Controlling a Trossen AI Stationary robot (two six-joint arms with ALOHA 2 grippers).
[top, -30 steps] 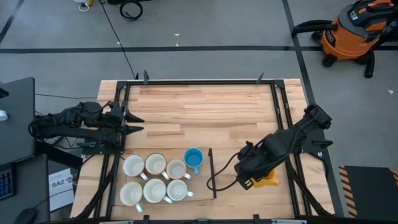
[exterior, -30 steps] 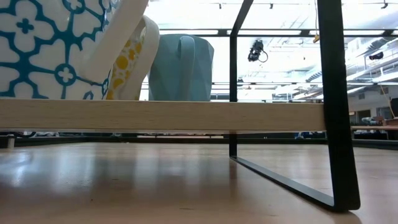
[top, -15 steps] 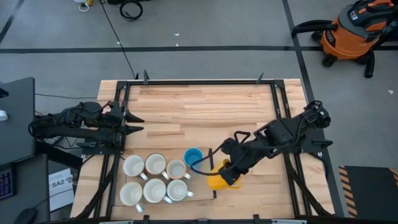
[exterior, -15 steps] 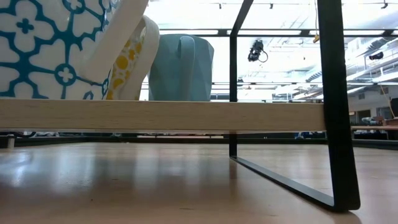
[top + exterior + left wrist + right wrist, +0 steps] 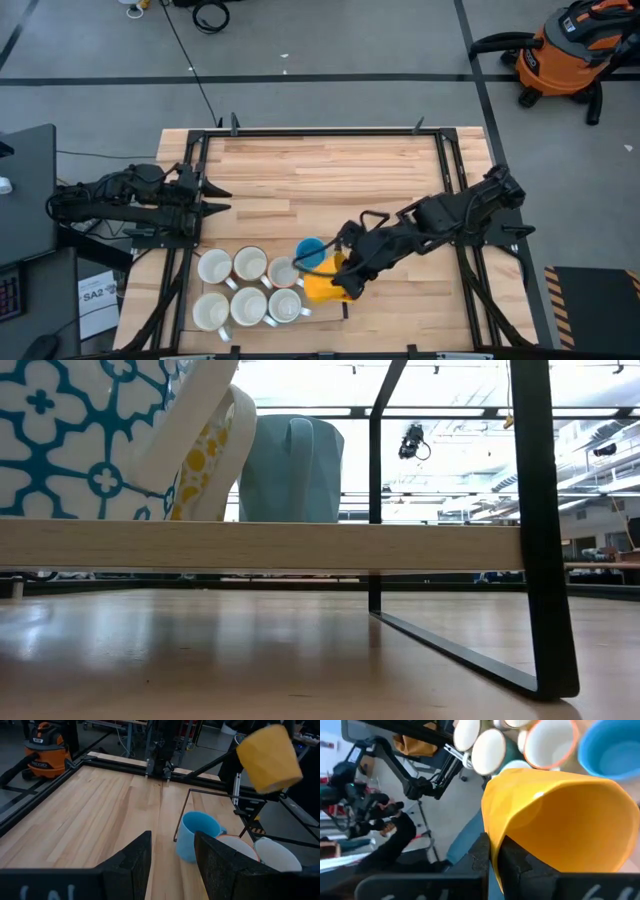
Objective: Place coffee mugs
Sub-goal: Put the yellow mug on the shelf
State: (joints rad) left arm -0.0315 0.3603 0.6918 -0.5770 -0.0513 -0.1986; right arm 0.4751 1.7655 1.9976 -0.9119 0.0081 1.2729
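Now holding the yellow mug (image 5: 322,287) clamped in the right tool (image 5: 340,280), just beside the blue mug (image 5: 310,252), left tool (image 5: 215,198) standing open.

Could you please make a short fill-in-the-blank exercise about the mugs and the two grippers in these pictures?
1. The right gripper is shut on the ______ mug.
2. The left gripper waits at the table's ______ edge, holding nothing.
3. Beside the carried mug stands a ______ mug.
4. The carried mug is held ______ the wooden table, not resting on it.

Missing words: yellow; left; blue; above
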